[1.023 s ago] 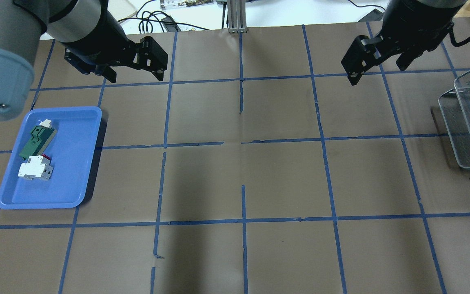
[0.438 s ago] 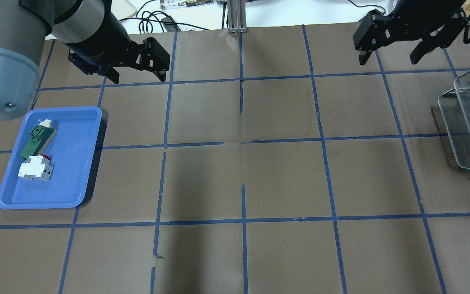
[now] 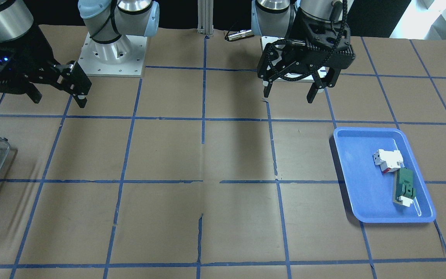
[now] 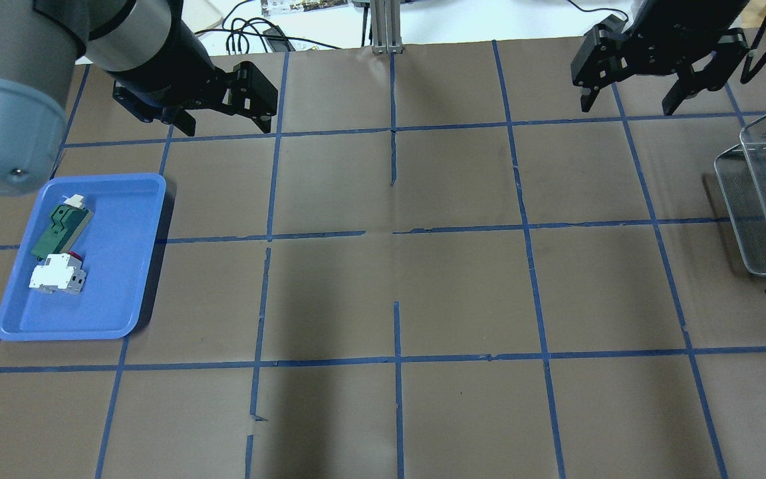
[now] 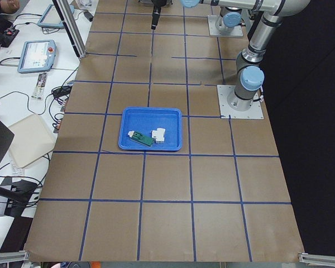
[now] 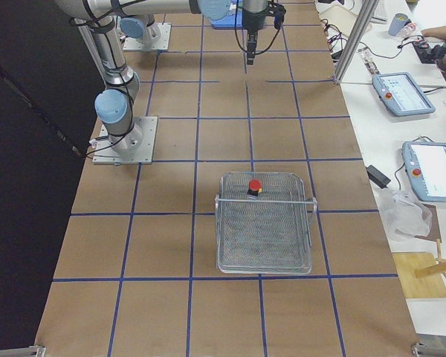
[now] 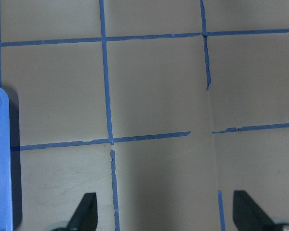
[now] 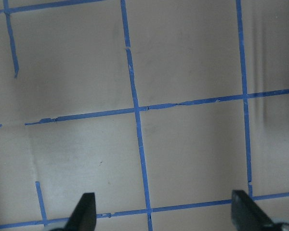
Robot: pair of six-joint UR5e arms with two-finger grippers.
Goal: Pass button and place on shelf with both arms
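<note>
The button [image 6: 255,186], red cap on a black body, stands in the wire shelf [image 6: 264,238] at its end toward the table's middle; it shows only in the exterior right view. My right gripper [image 4: 627,105] is open and empty, raised over the table's far right, left of the shelf [image 4: 759,219]. It also shows in the front view [image 3: 59,100] and its own wrist view [image 8: 164,214]. My left gripper [image 4: 222,125] is open and empty, above the table beyond the blue tray [image 4: 124,279]. It also shows in the front view [image 3: 289,96] and its wrist view [image 7: 164,214].
The blue tray [image 3: 352,186] holds a white-and-red block [image 4: 57,274] and a green flat part [image 4: 60,229]. Brown paper with a blue tape grid covers the table. An aluminium post [image 4: 386,26] stands at the far edge. Tablets and cables lie on side benches.
My right gripper has shifted a little and turned, so its fingers now point down. My left gripper has barely shifted. Tray and shelf are unchanged.
</note>
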